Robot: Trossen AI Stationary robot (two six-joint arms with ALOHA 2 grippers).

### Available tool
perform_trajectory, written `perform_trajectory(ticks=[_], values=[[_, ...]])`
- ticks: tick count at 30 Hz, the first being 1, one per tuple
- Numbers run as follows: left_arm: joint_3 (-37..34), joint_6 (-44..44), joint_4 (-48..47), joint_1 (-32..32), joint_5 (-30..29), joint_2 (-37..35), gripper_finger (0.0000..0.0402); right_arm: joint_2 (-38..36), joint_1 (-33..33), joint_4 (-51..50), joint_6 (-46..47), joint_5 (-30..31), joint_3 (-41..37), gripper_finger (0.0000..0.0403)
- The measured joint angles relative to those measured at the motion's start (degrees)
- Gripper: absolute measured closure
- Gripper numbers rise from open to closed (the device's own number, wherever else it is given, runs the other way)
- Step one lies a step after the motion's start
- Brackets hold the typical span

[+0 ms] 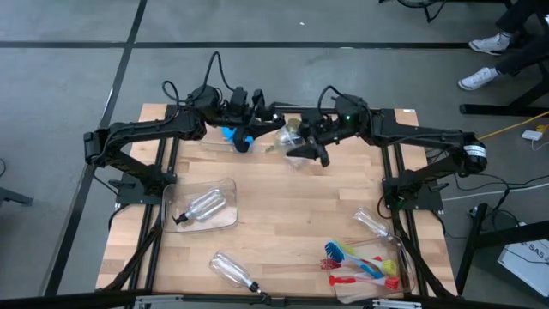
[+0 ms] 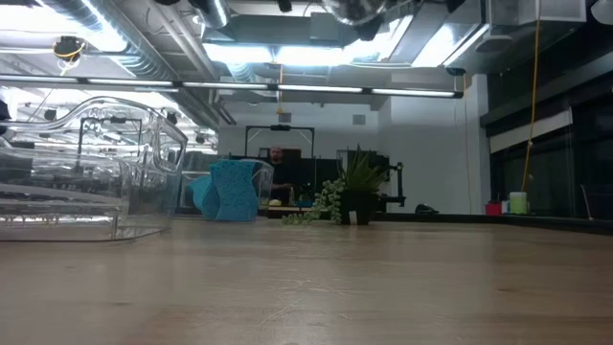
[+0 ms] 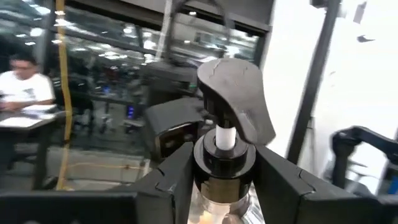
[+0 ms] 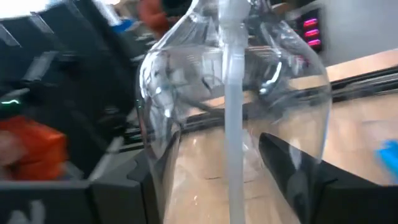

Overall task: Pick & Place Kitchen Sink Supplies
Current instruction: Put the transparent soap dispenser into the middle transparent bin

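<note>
Seen from above, both arms meet at the table's twelve o'clock edge, sharing one clear pump bottle held up between them. The left gripper comes in from nine o'clock and is narrowed onto the bottle's black collar, one finger on each side just under the pump head. The right gripper comes in from three o'clock with its jaws about half open around the bottle's wide clear body, its dip tube running straight down the middle. The bottle's long axis seems to run roughly upright, so this looks like a handover or a twist of the cap. Whichever follows, both arms are equally close. A blue sponge sits below the left gripper, at about eleven o'clock on the table.
</note>
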Motion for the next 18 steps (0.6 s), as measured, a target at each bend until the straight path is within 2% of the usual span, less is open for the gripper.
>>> perform_trajectory(ticks=[4,12,18], values=[[0.0,-0.5,1.6,0.1,3.4,0.0,0.0267,0.0,-0.7,1.7,3.5,-6.4,0.0,0.0187],[-0.2,-2.2,1.9,0.0,5.7,0.0,0.0236,-0.4,-0.9,4.1,3.1,-6.6,0.3,0.0187],[-0.2,-2.7,1.4,0.0,4.7,0.0,0.0239,0.0,-0.9,3.8,3.0,-6.4,0.2,0.0187]])
